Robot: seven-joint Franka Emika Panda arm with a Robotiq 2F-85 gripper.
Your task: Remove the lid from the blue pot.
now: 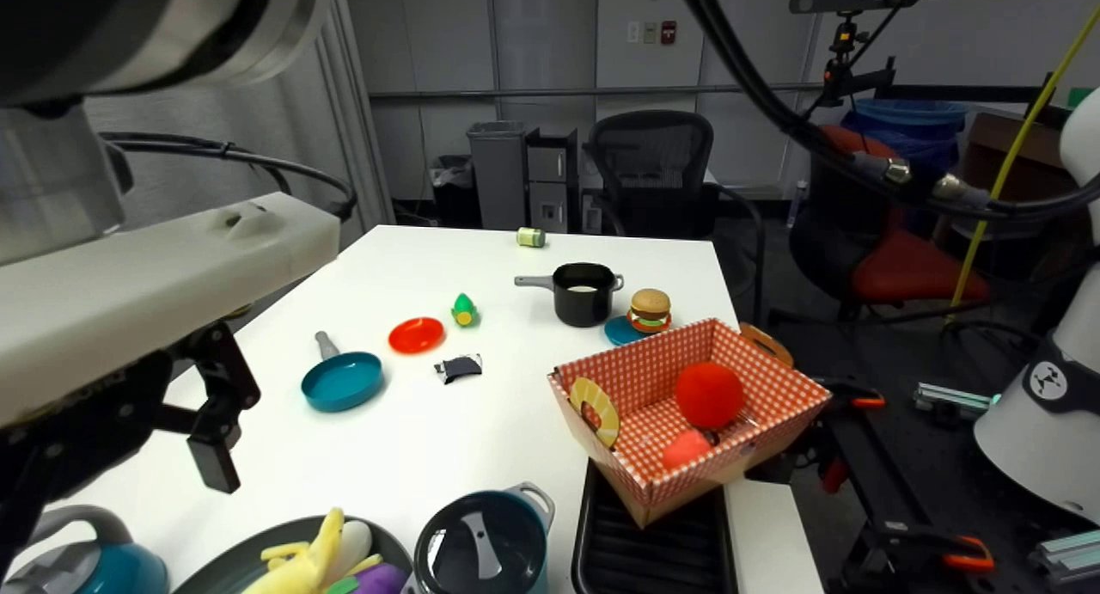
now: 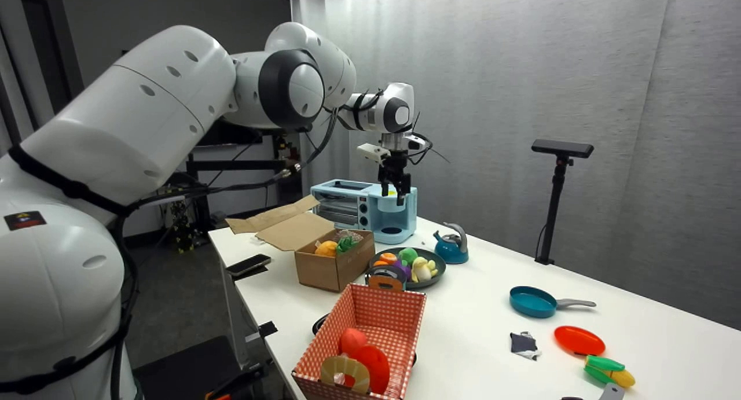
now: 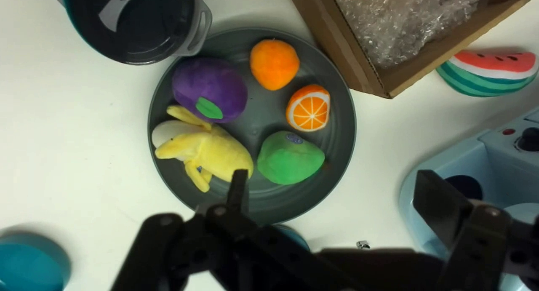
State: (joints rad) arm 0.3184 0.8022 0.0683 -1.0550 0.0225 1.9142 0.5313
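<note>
The dark, glassy lid with a pale grey grip strip sits on the blue pot at the bottom of an exterior view. In the wrist view the lid covers the top of the blue pot at the upper left. In an exterior view the pot is mostly hidden behind the checkered basket. My gripper is open and empty, with its fingers wide apart. It hangs above the table, between the grey pan and the light-blue appliance, away from the pot. It also shows in an exterior view.
A grey pan with plush fruit stands beside the pot. A cardboard box, a light-blue appliance and a teal kettle are near. The checkered basket rests over a black tray. A teal pan lies farther off.
</note>
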